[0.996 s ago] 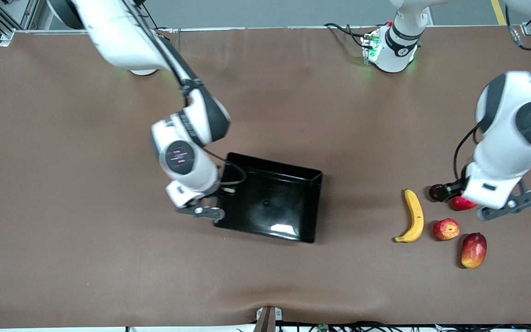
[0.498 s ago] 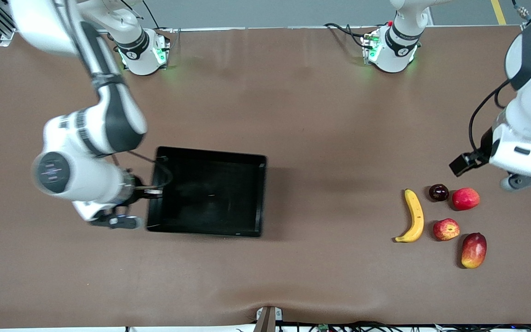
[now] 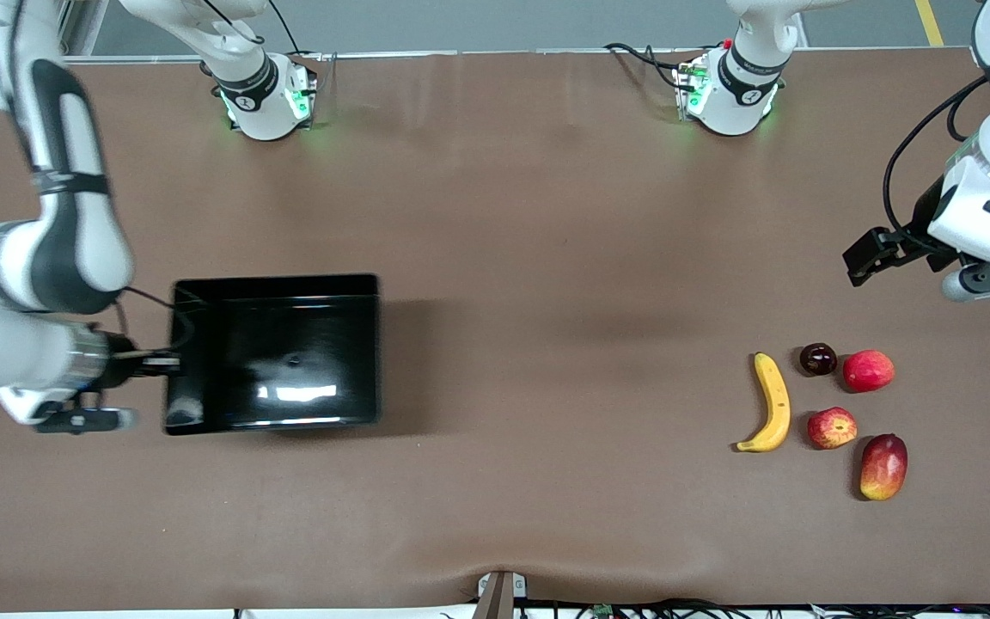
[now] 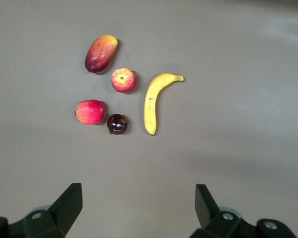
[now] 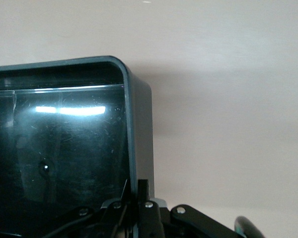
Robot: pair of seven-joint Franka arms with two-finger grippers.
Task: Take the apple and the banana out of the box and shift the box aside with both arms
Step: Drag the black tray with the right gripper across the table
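Note:
The black box (image 3: pixel 373 352) is near the right arm's end of the table. My right gripper (image 3: pixel 170 363) is shut on its short wall there; the right wrist view shows the fingers (image 5: pixel 143 187) pinching that wall (image 5: pixel 139 124). The yellow banana (image 3: pixel 772 404) and the streaked apple (image 3: pixel 831 427) lie side by side near the left arm's end. My left gripper (image 3: pixel 989 279) hangs open and empty over bare table, beside the fruits on the side of the arm bases. In the left wrist view the gripper (image 4: pixel 139 203) looks down on the banana (image 4: pixel 155 101) and apple (image 4: pixel 123 80).
A dark purple round fruit (image 3: pixel 818 358), a plain red fruit (image 3: pixel 868 370) and an oblong red-yellow mango (image 3: pixel 883 466) lie close to the apple. Brown cloth covers the table between the box and the fruits. A bracket (image 3: pixel 499 593) sits at the front edge.
My right gripper has carried the box from the middle of the table toward the right arm's end. My left gripper has risen and drawn back from over the fruits.

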